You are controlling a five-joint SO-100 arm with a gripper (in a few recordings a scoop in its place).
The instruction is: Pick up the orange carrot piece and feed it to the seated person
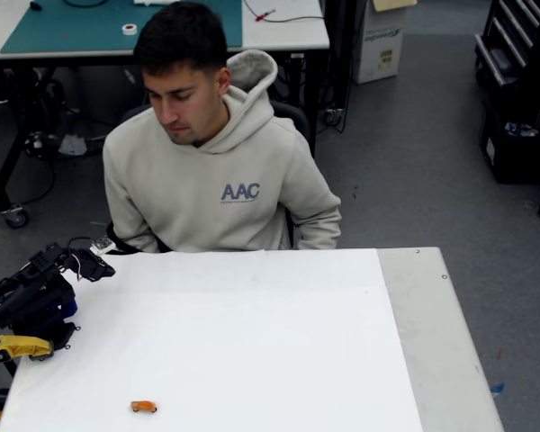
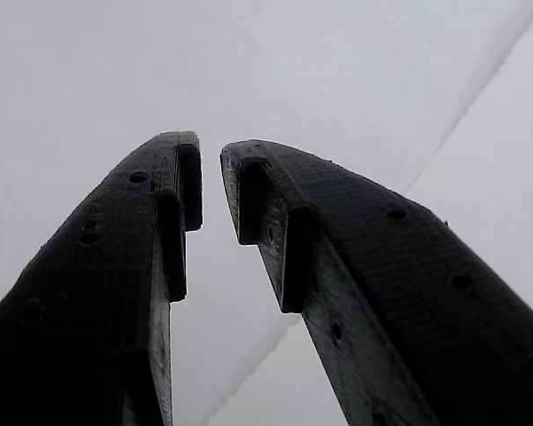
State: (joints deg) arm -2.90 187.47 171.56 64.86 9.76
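The orange carrot piece (image 1: 143, 407) lies on the white table (image 1: 252, 342) near its front left edge. The seated person (image 1: 218, 180), in a beige hoodie, sits behind the table's far edge and looks down. My black arm is folded up at the table's left edge, with the gripper (image 1: 92, 265) near the far left corner, well away from the carrot. In the wrist view the gripper (image 2: 210, 149) has its two black fingers (image 2: 160, 204) almost together, with only a thin gap and nothing between them, over white tabletop.
A yellow clamp (image 1: 16, 346) holds the arm's base at the left edge. A bare grey strip (image 1: 432, 342) runs down the table's right side. Behind the person stand a workbench (image 1: 117, 31), a box (image 1: 380, 40) and floor clutter.
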